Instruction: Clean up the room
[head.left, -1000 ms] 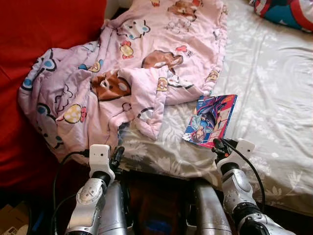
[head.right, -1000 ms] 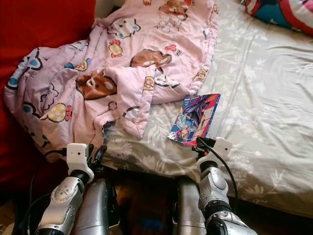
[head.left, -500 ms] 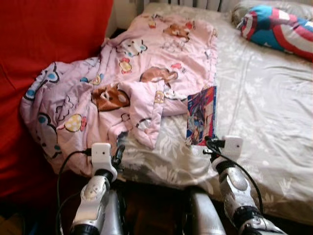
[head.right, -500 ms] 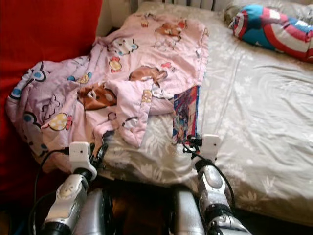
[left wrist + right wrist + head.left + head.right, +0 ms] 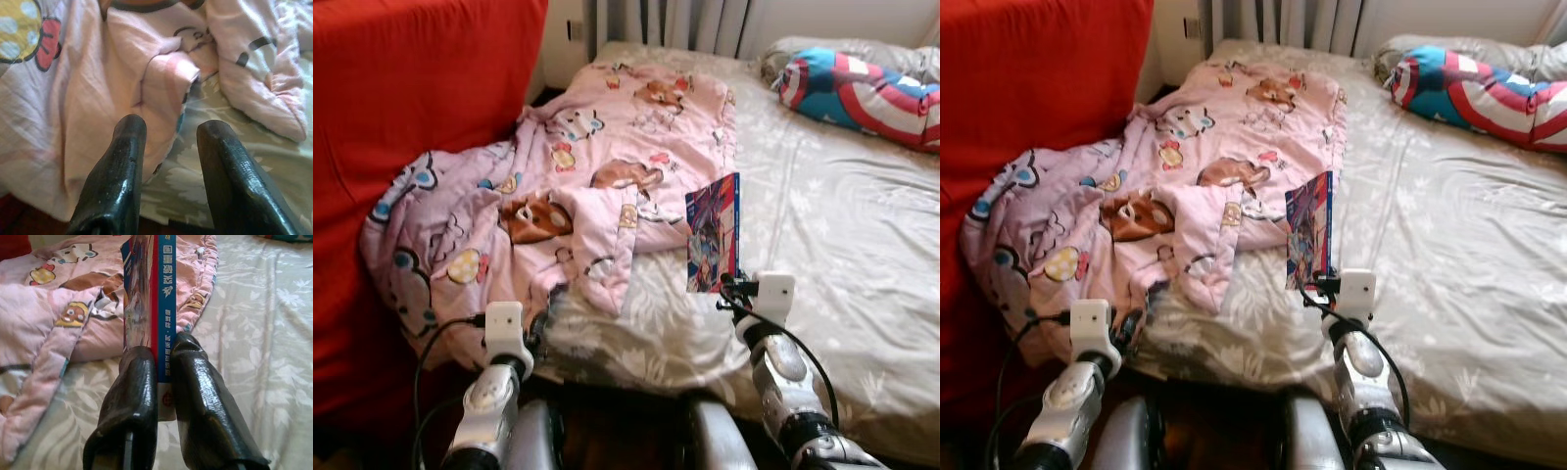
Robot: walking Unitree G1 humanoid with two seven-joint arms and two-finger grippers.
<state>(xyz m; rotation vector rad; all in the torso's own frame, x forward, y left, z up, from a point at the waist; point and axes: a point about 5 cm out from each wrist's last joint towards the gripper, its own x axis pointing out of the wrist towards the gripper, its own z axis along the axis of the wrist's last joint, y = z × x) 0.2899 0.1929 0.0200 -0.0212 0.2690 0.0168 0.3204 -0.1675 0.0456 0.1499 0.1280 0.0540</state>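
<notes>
the right gripper (image 5: 164,382) is clamped on a thin comic book (image 5: 149,298), its two black fingers (image 5: 134,396) pressed against either face of the book's lower edge, so the blue spine with its printed characters runs straight up from the narrow slit between them. the book stands upright on edge above the fingertips, its colourful cover (image 5: 712,235) turned toward the pink blanket side, and beyond the fingers it rises in front of the blanket's hem. past the book on the far side of the fingers lies the grey floral bedsheet (image 5: 842,225), and a long red, white and blue pillow (image 5: 862,88) rests well apart at the head of the bed. the left gripper (image 5: 168,161) hangs low at the near edge of the mattress with its fingers (image 5: 115,181) spread apart and nothing between them; just ahead of the fingertips a fold of the pink cartoon blanket (image 5: 558,196) droops over the bed's edge, with a strip of the floral sheet showing through the gap between the fingers. a red sofa (image 5: 411,108) stands beside the blanket on the left gripper's outer side.
</notes>
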